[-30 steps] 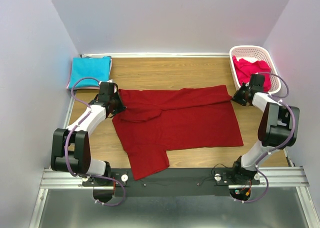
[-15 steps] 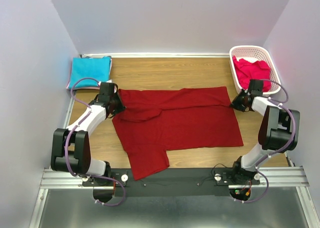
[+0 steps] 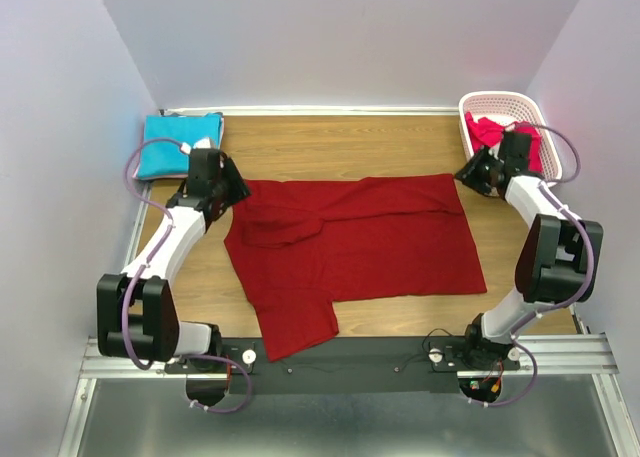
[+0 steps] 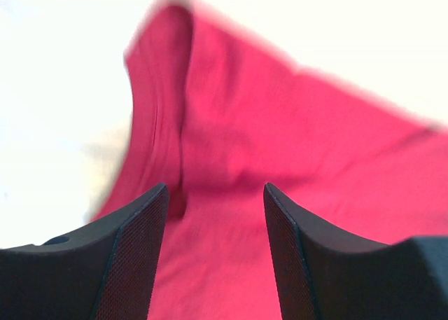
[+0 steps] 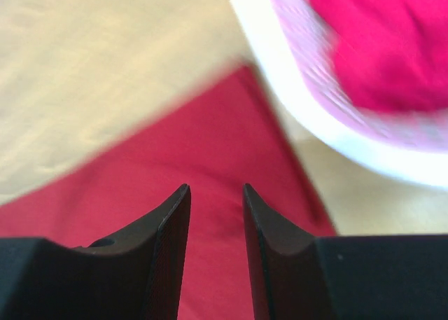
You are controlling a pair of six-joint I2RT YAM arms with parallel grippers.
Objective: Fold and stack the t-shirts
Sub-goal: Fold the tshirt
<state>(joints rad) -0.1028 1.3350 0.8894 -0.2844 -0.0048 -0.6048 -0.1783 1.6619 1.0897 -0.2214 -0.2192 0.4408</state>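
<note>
The dark red t-shirt [image 3: 350,242] lies spread across the middle of the table, one sleeve hanging toward the near edge. My left gripper [image 3: 233,189] hovers over the shirt's far left corner, and in the left wrist view its fingers [image 4: 215,187] stand open above the red cloth [image 4: 280,159] with nothing between them. Over the far right corner, my right gripper [image 3: 469,174] is open with a narrower gap [image 5: 215,187] above the cloth [image 5: 175,152], also holding nothing. A turquoise t-shirt [image 3: 177,143] lies folded at the back left. A pinkish-red t-shirt [image 3: 495,137] sits in the basket.
The white latticed basket [image 3: 478,103] stands at the back right corner, right beside my right gripper; its rim [image 5: 280,68] fills the upper right of the right wrist view. Walls close in the table on the left, back and right.
Both grippers have gone from shut on the dark red shirt's far corners to open. They have lifted off the cloth and drawn slightly back. The shirt stays flat.
</note>
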